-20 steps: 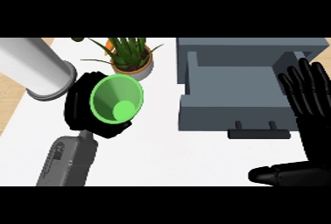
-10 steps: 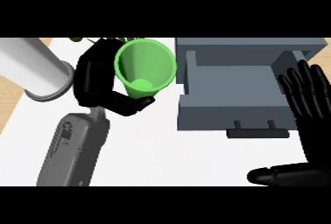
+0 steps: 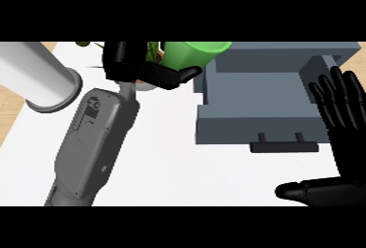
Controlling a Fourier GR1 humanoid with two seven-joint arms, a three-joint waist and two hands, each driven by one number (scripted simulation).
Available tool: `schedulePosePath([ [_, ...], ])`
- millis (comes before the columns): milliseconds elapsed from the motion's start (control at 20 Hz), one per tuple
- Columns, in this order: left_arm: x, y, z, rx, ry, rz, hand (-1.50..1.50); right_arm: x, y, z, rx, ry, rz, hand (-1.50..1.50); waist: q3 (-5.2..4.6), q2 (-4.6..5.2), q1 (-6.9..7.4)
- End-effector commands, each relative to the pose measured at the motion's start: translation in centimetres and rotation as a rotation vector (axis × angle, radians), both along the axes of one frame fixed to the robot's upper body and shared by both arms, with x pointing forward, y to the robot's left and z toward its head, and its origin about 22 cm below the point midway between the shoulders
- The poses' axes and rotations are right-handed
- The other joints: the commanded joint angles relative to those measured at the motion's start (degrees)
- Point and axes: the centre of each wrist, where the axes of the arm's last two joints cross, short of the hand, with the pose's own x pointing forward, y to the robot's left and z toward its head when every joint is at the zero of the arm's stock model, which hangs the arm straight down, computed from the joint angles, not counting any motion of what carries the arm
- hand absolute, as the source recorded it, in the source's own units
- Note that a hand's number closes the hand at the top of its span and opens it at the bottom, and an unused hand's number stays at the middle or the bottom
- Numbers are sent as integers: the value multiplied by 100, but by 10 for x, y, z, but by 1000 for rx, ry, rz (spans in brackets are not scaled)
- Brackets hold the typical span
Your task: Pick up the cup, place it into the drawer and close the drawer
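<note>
The green cup is lifted off the counter near the top of the view, just left of the drawer's back corner. My left hand is shut on it, fingers curled round its side and hiding part of it. The grey drawer stands pulled out on the right, its inside bare and its dark handle facing me. My right hand rests open at the right edge, fingers pointing up beside the drawer.
A white cylinder lies at the upper left on the white counter. A potted plant sits behind my left hand, mostly hidden. A wooden surface shows along the far left edge.
My left hand has carried the cup up and to the right, from beside the plant toward the drawer's back left corner. The forearm stretched further in. The right hand stayed still.
</note>
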Motion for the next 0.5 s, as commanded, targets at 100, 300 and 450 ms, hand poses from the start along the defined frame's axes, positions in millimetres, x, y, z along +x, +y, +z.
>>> schedulePosePath([
  [100, 20, -36, 16, 64, 36, 6, 150, -1, -12, 10, 2, -9, 8, -150, 1, 10, -44],
  [300, 35, -44, 1, 100, 50, 22, 150, 3, -5, 9, 12, -14, 0, -150, 1, 26, -86],
  [450, 32, -64, 10, 106, 81, 31, 150, 9, 8, -5, 9, 1, 18, -150, 1, 20, -68],
])
